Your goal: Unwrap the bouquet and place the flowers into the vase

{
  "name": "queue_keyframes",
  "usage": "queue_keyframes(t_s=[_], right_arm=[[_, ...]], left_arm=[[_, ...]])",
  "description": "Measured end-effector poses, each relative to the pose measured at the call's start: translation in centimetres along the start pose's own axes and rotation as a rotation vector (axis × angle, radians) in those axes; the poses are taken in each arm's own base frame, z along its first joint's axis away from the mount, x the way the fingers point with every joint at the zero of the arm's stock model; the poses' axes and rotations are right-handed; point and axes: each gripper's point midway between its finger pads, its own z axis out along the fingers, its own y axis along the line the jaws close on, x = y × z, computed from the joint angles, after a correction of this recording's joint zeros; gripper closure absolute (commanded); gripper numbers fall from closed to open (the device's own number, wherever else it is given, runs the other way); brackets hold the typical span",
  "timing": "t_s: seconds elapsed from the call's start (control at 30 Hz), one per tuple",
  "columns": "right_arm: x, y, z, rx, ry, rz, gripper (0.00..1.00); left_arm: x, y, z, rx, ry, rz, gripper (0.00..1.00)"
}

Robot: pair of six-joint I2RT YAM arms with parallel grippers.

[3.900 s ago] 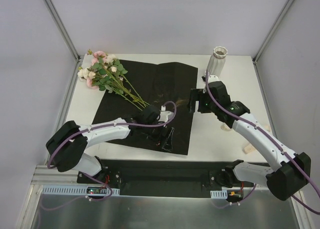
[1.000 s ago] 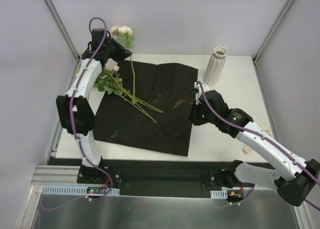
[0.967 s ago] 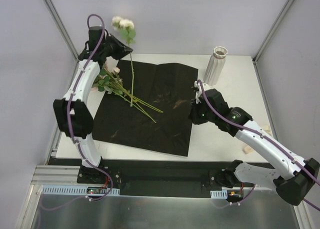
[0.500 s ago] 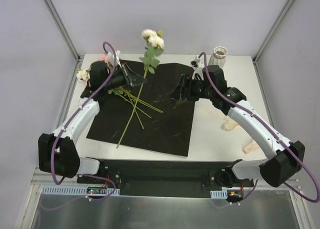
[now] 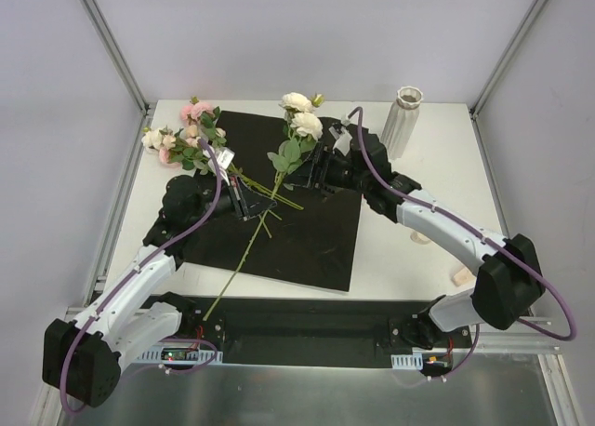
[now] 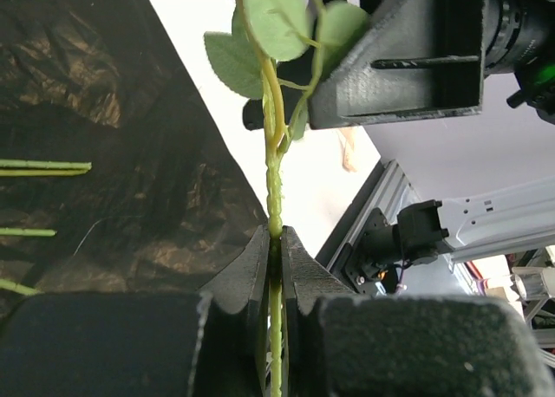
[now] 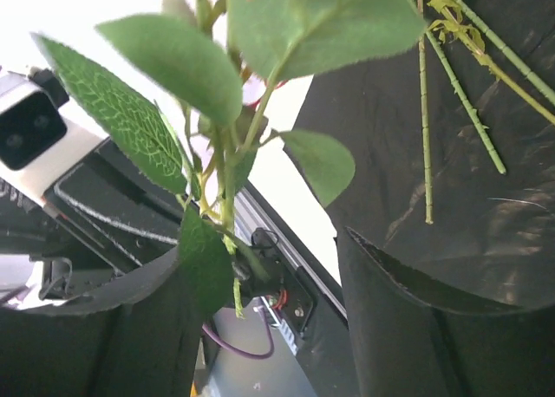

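One of the flowers, a cream rose [image 5: 302, 114] on a long green stem [image 6: 274, 198], is held tilted above the unfolded black paper [image 5: 316, 245]. My left gripper [image 5: 253, 210] is shut on the stem's middle [image 6: 274, 241]. My right gripper [image 5: 309, 170] is open, its fingers either side of the leafy upper stem [image 7: 227, 215] just below the blooms, not pinching it. The remaining pink and cream flowers [image 5: 186, 138] lie at the paper's back left corner. The white ribbed vase [image 5: 406, 119] stands upright at the back right, behind the right arm.
Loose bare stems [image 5: 279, 198] lie on the black paper under the held flower. Small cream pieces [image 5: 420, 234] lie on the white table right of the paper. Frame posts stand at both back corners.
The left arm swung the cream rose from the back left up and forward over the paper. The right gripper narrowed and moved left up to the flower's leafy stem.
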Motion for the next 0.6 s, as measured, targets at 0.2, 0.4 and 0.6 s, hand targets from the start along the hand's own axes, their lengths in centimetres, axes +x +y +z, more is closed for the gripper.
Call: queue_keyframes(t_s=[0.2, 0.4, 0.6], right_arm=[[0.4, -0.1, 1.7, -0.035, -0.005, 0.08, 0.43], [0.9, 1.7, 2.3, -0.09, -0.002, 0.077, 0.58], [1.5, 1.8, 3.2, -0.091, 0.01, 0.086, 0.76]], left_arm=[[1.0, 0.9, -0.3, -0.024, 0.003, -0.001, 1.0], [0.7, 0.6, -0.4, -0.015, -0.012, 0.012, 1.0], [0.6, 0.6, -0.4, -0.017, -0.017, 0.013, 1.0]])
